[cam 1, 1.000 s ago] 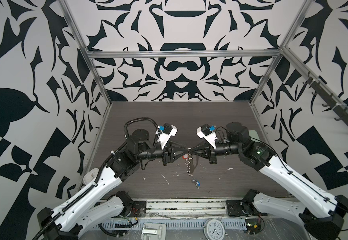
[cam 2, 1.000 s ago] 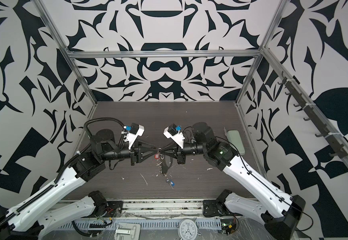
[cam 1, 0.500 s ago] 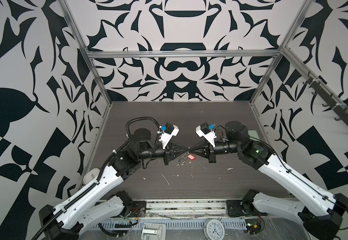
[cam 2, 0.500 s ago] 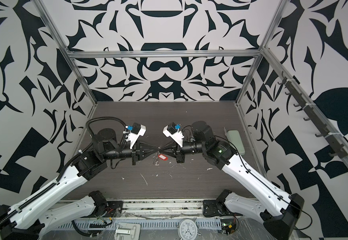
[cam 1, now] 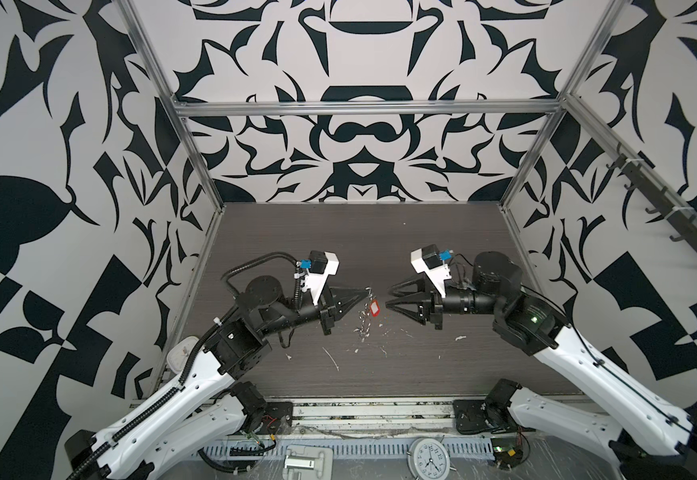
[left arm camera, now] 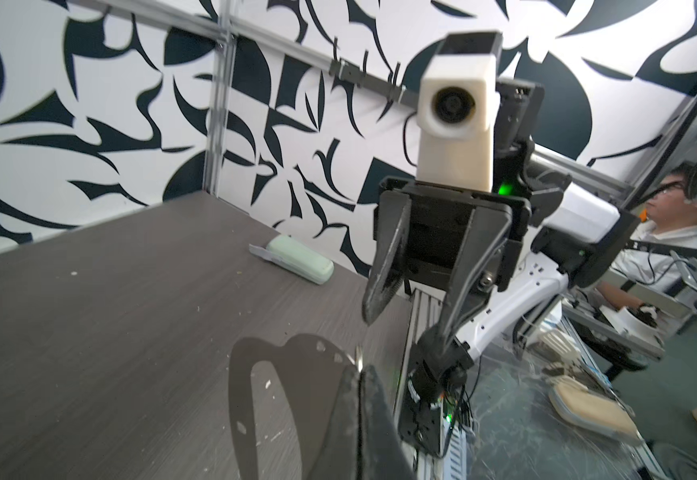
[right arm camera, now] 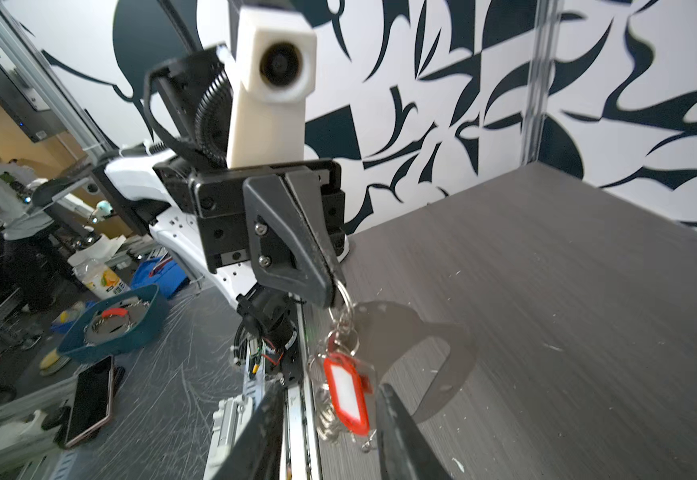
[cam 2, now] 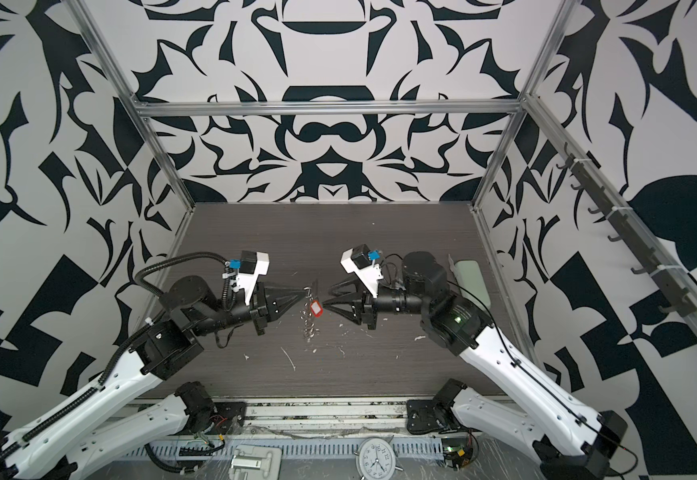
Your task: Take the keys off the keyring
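Keyring (right arm camera: 343, 322) hangs clear of the desk (right arm camera: 546, 291), red-tagged key (right arm camera: 347, 395) just ahead of the right gripper's (cam 1: 389, 296) spread jaws. Beyond, left gripper (right arm camera: 331, 291) pinches it at the top. Step: securing the key. Next, likely: right closes on key, works it off.

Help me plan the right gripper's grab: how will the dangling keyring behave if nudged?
Probably floppy: the keyring hangs as loose linked rings from the shut left gripper. Likely to swing and twist; the red-tagged key dangles freely. Thin metal rings may slip.
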